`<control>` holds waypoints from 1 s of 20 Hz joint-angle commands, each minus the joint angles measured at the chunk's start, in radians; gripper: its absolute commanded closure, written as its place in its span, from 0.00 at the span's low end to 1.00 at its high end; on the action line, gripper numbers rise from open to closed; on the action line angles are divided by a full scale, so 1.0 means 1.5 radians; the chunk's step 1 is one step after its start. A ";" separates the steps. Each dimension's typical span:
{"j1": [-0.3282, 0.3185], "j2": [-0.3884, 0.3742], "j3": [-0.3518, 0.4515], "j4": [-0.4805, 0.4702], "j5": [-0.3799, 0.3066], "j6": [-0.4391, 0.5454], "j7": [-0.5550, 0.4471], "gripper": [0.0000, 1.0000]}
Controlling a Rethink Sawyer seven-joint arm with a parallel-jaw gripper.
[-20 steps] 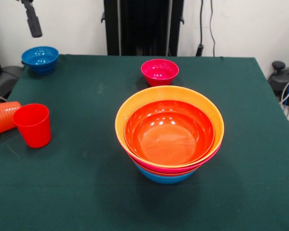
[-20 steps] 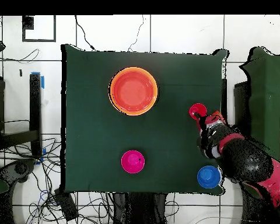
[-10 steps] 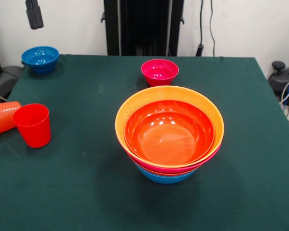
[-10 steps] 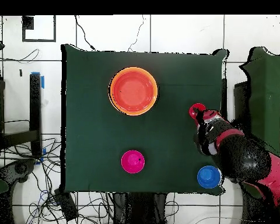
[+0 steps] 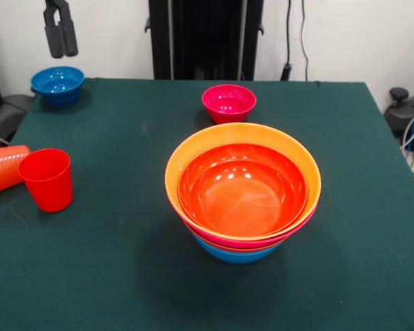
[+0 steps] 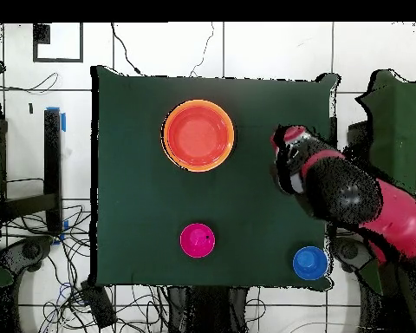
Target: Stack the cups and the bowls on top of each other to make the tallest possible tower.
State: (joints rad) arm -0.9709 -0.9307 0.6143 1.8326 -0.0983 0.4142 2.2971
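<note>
Gripper (image 5: 61, 43) now swung inward above tabletop's (image 5: 110, 276) edge, high over red cup (image 5: 47, 178) (orange cup (image 5: 4, 167) lies beside it); jaws nearly closed, empty. Tower (image 5: 243, 189) unchanged at centre. Magenta bowl (image 5: 228, 103), small blue bowl (image 5: 57, 84) unstacked. Cup pickup likely next.

The tower (image 5: 243, 196) stood tallest, near the middle of the table (image 5: 110, 276), with the small magenta bowl (image 5: 228, 103) close behind it. The red cup (image 5: 47, 178) touched the fallen orange cup (image 5: 3, 167) at one edge. The small blue bowl (image 5: 57, 84) filled a far corner. Bare cloth lay open between these and along the near edge.
</note>
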 commanded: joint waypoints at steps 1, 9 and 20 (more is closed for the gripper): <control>0.099 0.093 -0.104 -0.133 -0.037 0.093 0.057 0.00; 0.181 0.153 -0.182 -0.224 -0.018 0.122 0.070 0.00; 0.218 0.180 -0.269 -0.297 -0.034 0.194 0.045 0.00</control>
State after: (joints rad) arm -0.6691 -0.6939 0.3206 1.4483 -0.1007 0.5587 2.2971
